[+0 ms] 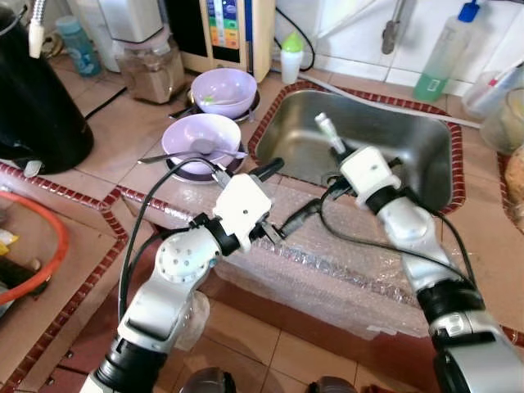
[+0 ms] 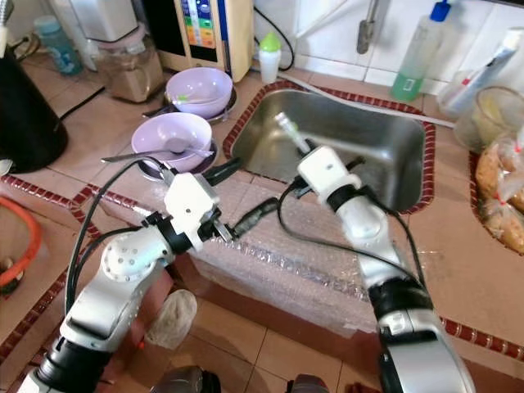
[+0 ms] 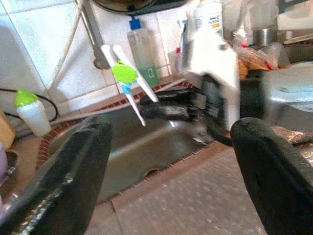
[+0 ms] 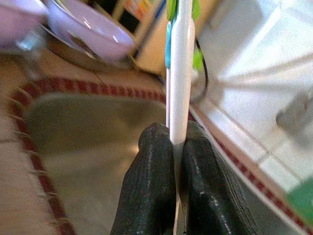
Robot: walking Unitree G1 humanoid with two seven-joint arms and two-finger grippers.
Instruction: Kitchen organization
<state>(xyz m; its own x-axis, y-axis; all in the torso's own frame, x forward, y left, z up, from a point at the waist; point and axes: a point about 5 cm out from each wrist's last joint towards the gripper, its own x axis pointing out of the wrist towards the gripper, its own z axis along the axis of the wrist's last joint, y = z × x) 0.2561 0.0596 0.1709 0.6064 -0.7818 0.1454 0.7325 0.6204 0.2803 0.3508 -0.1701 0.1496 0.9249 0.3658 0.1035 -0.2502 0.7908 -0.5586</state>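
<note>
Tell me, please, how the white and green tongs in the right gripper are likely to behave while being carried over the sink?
The tongs look like thin plastic, so probably light and a little springy. The right gripper pinches them near one end, so the long free part may wobble or pivot. Smooth plastic between narrow black fingers could slip; a drop would likely land in the sink.

I see a tan tiled counter [image 1: 123, 131] w/ red mosaic trim, steel sink [image 1: 426, 155] sunk near its back edge, white tiled wall [image 2: 327, 33] behind, tan floor tiles [image 1: 270, 352] below. Bright, even light.
</note>
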